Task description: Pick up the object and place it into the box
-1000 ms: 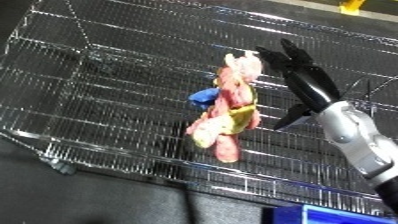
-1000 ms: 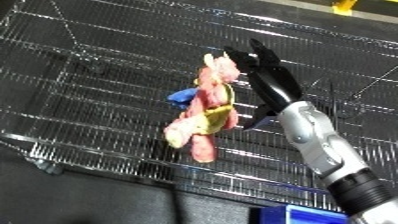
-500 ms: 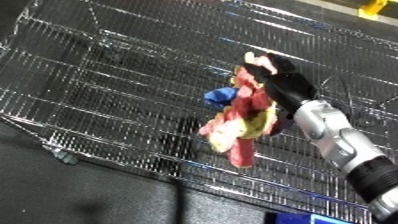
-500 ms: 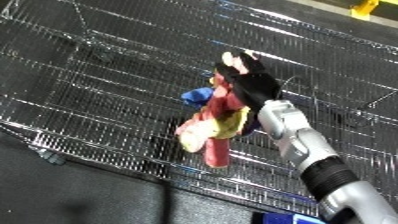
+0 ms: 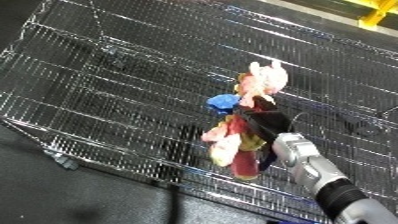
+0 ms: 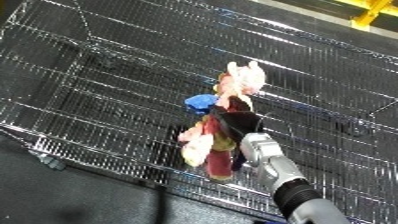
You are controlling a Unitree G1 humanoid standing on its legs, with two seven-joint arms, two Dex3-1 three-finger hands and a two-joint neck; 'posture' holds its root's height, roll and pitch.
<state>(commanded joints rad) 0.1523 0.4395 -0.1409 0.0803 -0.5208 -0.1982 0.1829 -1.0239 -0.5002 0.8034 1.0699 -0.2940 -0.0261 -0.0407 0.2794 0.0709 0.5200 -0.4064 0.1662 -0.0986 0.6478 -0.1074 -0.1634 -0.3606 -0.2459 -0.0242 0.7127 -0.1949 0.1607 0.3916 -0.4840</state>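
Note:
A doll (image 5: 265, 80) with a pink head, a red and yellow body and a blue patch at its side lies on the mesh floor of the big wire bin (image 5: 107, 65). My right hand (image 5: 264, 125) comes in from the lower right and sits on the doll's middle, its black fingers laid over the torso. The head shows above the hand, and the legs stick out below it towards the bin's near rim. My left hand is out of sight in both views.
The bin's near rim (image 5: 133, 165) runs across the lower left, with dark floor (image 5: 71, 195) in front of it. A yellow frame (image 5: 378, 12) stands beyond the bin at the top right.
My right hand stood open beside the doll, then came over its head, and now rests lower, over its torso. The camera has shifted; the doll keeps its place in the bin.

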